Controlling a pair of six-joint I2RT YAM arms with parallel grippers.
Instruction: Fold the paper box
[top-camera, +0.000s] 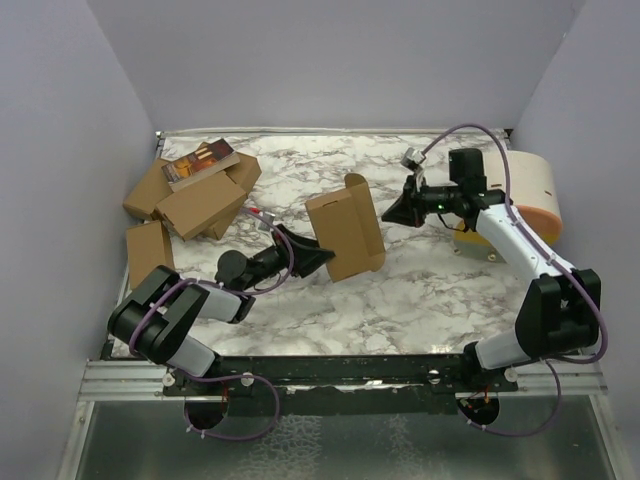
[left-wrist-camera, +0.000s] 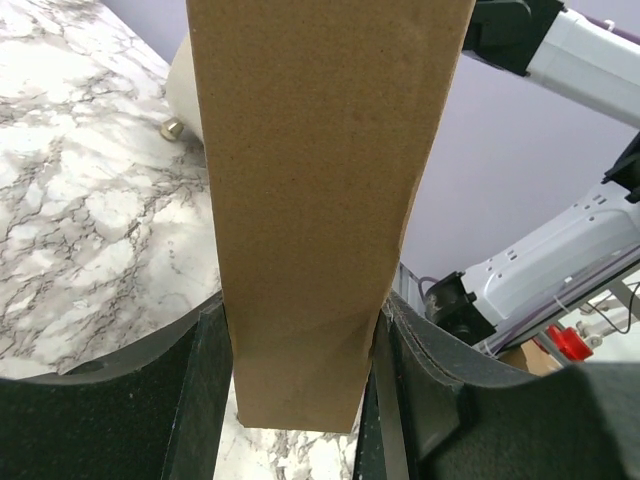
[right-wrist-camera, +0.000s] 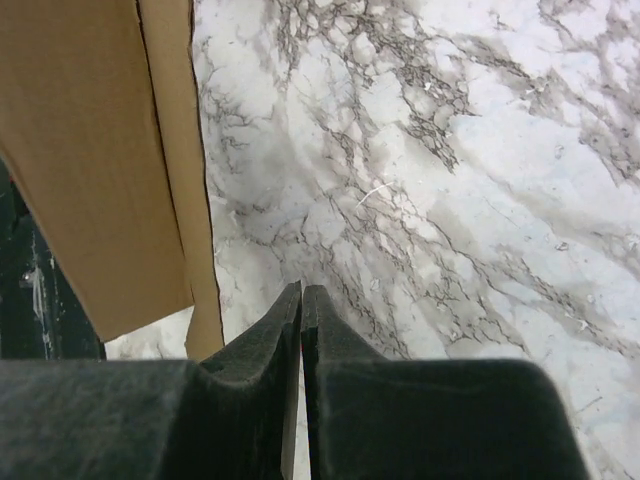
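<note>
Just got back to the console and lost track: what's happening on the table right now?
The left gripper holds the paper box, a slim brown carton, at the middle of the marble table. The right gripper is shut and empty, close to the box's right side but apart from it. A heap of other cartons lies at far left.

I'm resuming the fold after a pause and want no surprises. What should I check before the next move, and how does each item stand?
1. Left gripper grips the slim brown cardboard paper box: ok, both pads on its sides.
2. Right gripper empty: ok, jaws shut on nothing.
3. Right gripper clear of the box: ok, beside it, apart.
4. End flap tucked in: not ok, one stands out at the far end.
5. Box resting on the white marble table: no, held up above it.
</note>
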